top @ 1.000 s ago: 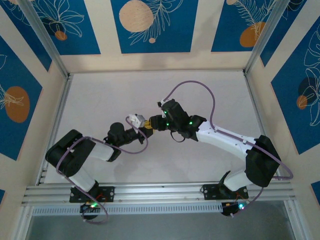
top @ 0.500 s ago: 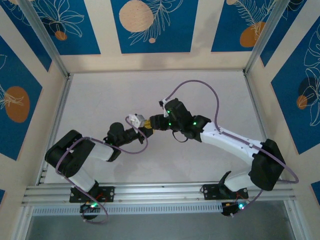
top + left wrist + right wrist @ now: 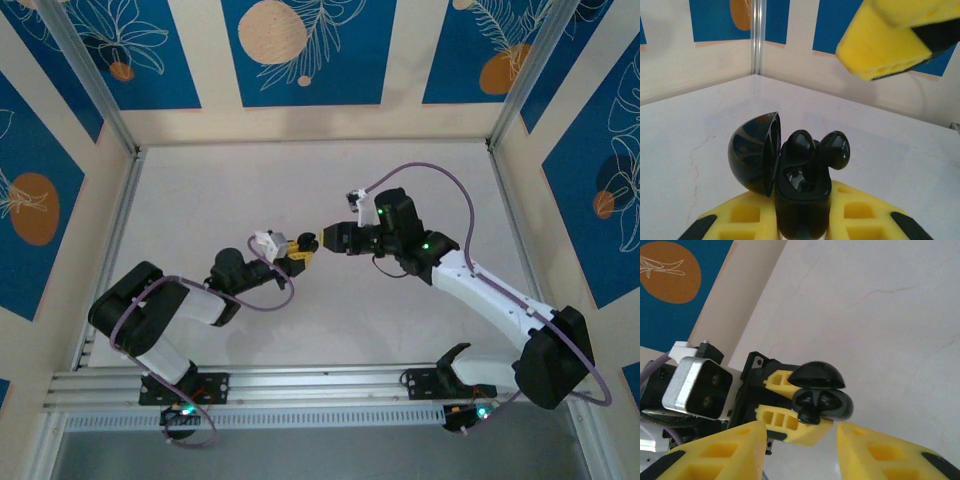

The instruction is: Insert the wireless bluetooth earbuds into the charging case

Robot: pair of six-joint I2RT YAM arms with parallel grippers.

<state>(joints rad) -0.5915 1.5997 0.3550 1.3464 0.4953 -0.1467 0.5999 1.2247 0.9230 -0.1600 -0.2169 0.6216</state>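
left wrist | glossy black earbuds (image 3: 832,148) | left end effector (image 3: 802,222) clamps their case (image 3: 754,156) | right end effector (image 3: 800,447) parted, empty

The left gripper (image 3: 299,253) is closed on a small dark case (image 3: 305,247) above the white table (image 3: 200,200). The right gripper (image 3: 324,238) hangs just right of the left gripper, pointing toward it, slightly apart.
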